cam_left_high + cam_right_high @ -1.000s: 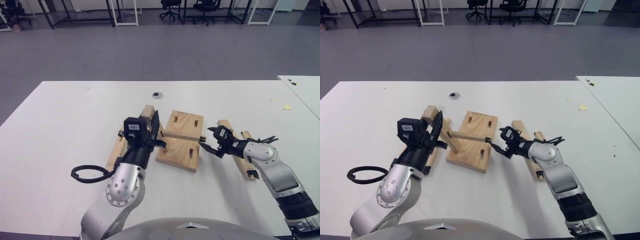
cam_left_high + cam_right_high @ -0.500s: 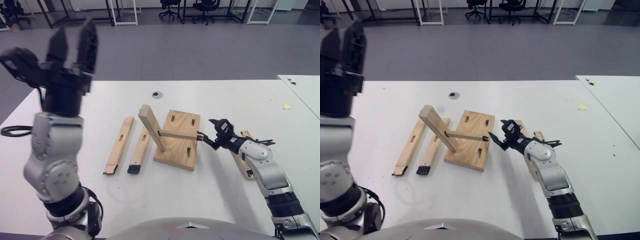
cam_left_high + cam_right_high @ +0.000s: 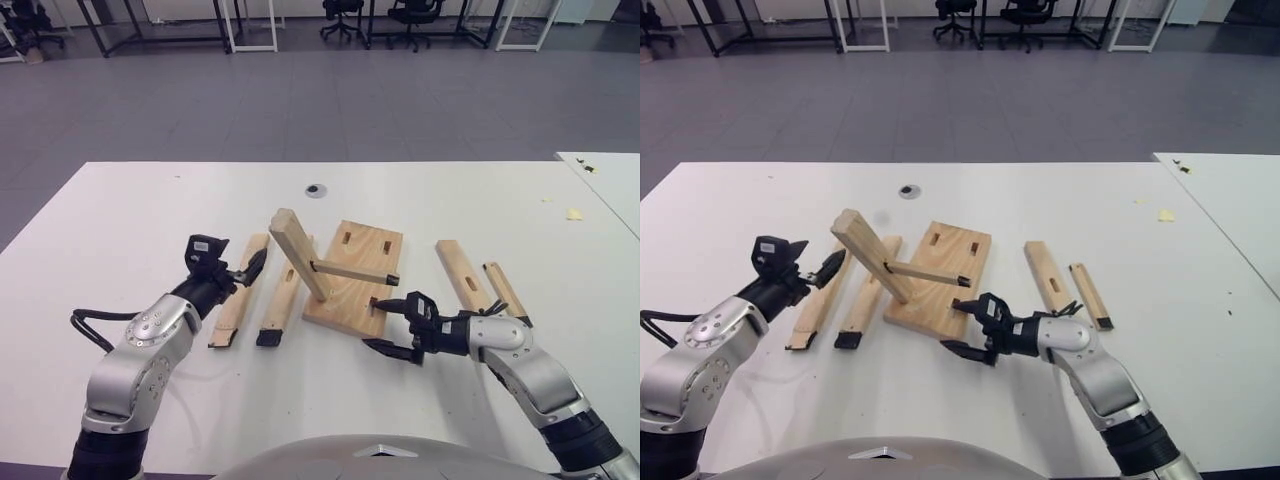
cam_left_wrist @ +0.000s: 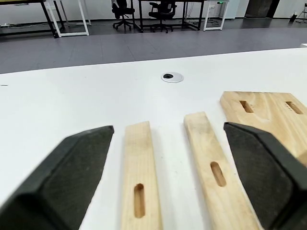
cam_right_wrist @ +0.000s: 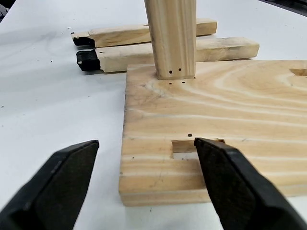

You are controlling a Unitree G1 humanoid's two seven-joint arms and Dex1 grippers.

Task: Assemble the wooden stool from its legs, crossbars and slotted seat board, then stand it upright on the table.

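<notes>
Both spread wide, the left gripper is dropping toward the loose legs and the right gripper is quitting the crossbar, likely readying another leg.

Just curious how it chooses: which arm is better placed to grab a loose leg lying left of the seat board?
Probably the left: its open left gripper sits right by those legs, while the right gripper faces the seat board's near edge.
</notes>
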